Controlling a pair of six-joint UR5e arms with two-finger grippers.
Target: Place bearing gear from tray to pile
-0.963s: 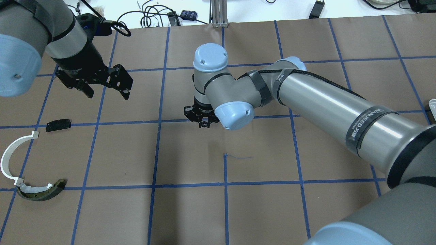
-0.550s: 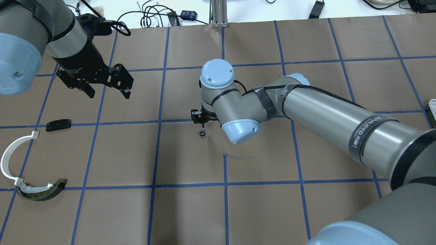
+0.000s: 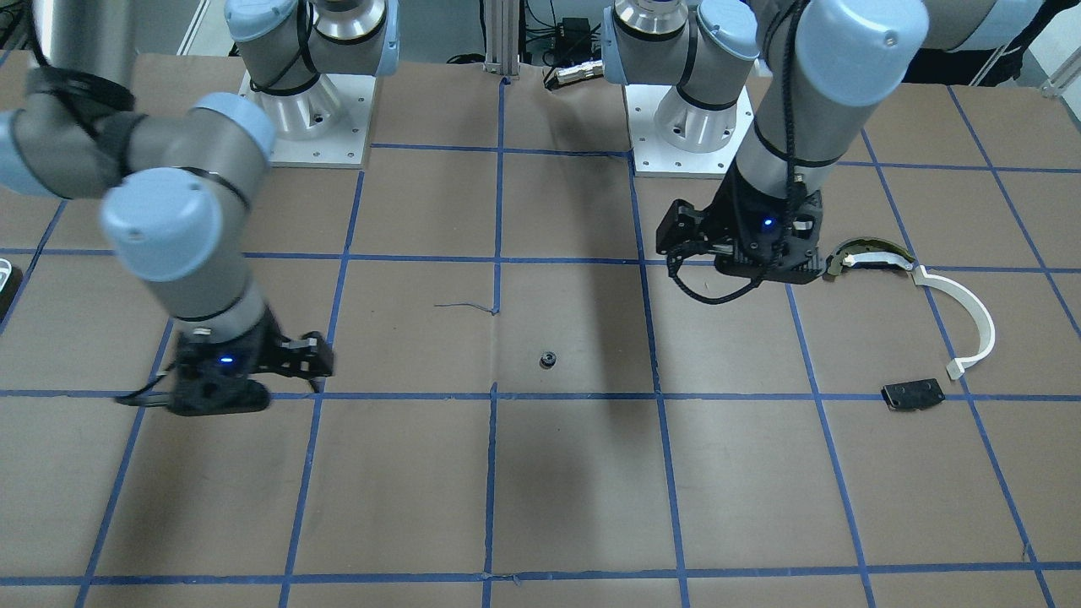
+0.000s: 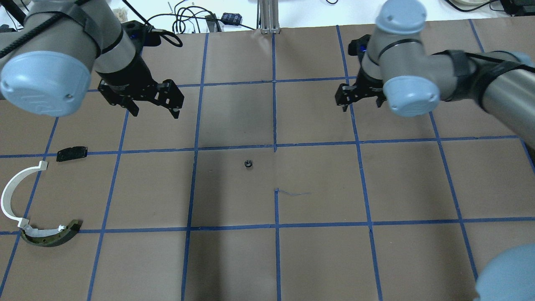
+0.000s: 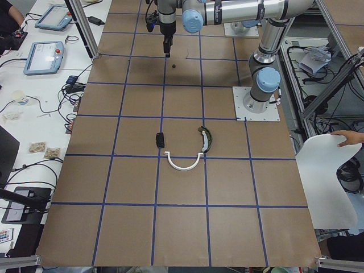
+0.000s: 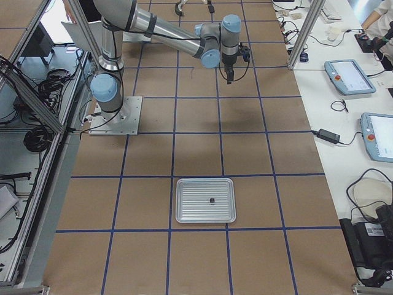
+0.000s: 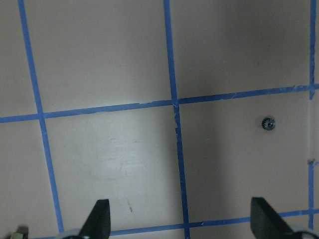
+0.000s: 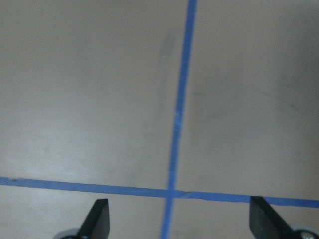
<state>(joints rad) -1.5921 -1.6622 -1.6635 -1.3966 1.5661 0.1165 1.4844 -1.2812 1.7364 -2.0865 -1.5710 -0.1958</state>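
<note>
Gear: the small dark toothed bearing gear [image 4: 248,163] lies flat on the brown paper, bore up. It is round, with no long axis.
Place: between the two pincers, well apart from both.
Left pincer [image 4: 154,109]: jaws spread wide, empty.
Right pincer [image 4: 360,99]: jaws spread wide, empty.
Around: a thin white plastic arc [image 4: 10,196], a dark-and-cream curved piece [image 4: 50,236] and a flat black plate [image 4: 72,153] lie on the left pincer's outer side.
Change: the right pincer, just beside the gear 0.6 s ago, has drawn well away. The gear has not moved.

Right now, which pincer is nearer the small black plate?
Left. The left pincer hovers near the small black plate, toward the middle; the right pincer hangs far off, beyond the bearing gear.
</note>
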